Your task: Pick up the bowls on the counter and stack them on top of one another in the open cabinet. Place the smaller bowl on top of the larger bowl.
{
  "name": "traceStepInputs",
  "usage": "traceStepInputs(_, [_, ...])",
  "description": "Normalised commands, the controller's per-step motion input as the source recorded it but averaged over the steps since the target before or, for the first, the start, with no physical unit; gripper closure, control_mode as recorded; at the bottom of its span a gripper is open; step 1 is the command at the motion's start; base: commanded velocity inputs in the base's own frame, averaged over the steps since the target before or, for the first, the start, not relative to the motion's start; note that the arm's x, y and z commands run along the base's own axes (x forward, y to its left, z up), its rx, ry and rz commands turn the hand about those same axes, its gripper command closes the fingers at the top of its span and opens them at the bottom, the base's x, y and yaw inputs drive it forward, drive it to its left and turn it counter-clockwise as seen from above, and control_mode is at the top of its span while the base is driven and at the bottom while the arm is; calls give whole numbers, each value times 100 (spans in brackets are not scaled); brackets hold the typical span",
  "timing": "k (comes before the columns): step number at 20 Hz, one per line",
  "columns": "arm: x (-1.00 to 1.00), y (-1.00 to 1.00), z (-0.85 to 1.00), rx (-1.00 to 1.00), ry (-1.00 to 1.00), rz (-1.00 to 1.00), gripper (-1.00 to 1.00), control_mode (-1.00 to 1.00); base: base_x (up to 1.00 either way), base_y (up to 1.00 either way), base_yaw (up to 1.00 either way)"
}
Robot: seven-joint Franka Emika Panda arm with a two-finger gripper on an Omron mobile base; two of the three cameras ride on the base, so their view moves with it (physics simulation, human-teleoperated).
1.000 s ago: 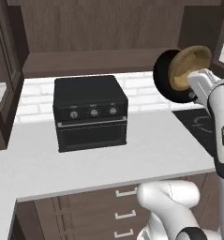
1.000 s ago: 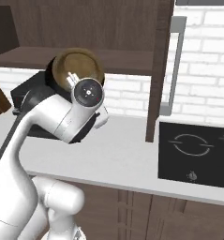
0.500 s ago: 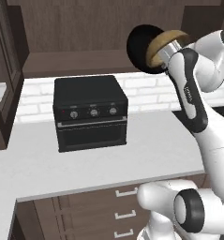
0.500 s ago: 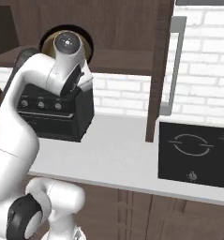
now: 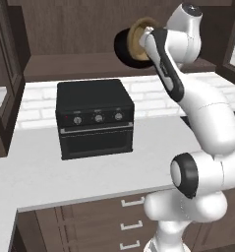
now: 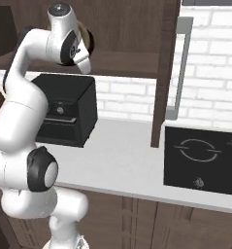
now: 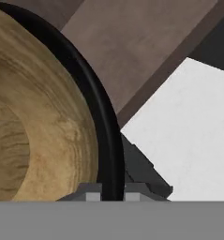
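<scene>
Open cabinet (image 5: 84, 66) shelf ahead: your gripper (image 7: 112, 192) has swung up toward it.
Jaws pinch the nested larger bowl (image 5: 123, 48) and smaller bowl (image 5: 137, 37) by the rim, tipped on edge; level them before setting down.

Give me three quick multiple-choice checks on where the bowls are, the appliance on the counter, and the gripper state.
1. Where are the bowls?
A. On the counter
B. Held up in front of the open cabinet
C. On the cooktop

2. How many knobs on the toaster oven?
A. One
B. Three
C. Five

3. The gripper is:
A. Open
B. Shut on the larger bowl's rim
C. Holding a cup

Answers:
1 B: the larger bowl and the smaller bowl nested in it are held before the open cabinet.
2 B: the toaster oven shows three.
3 B: the gripper pinches the black rim.
</scene>
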Motion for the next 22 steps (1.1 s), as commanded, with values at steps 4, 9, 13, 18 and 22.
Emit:
traceStepInputs(4, [68, 12, -22, -8, -1, -9, 100, -100, 0, 0, 0])
traceStepInputs(9, [55, 4, -30, -1, -12, -7, -100, -100, 0, 0, 0])
traceStepInputs(13, [-11, -1, -6, 0, -8, -1, -100, -100, 0, 0, 0])
traceStepInputs(18, [-96, -34, 0, 12, -37, -4, -100, -100, 0, 0, 0])
traceStepInputs(22, [-100, -63, -20, 12, -34, -7, -100, -100, 0, 0, 0])
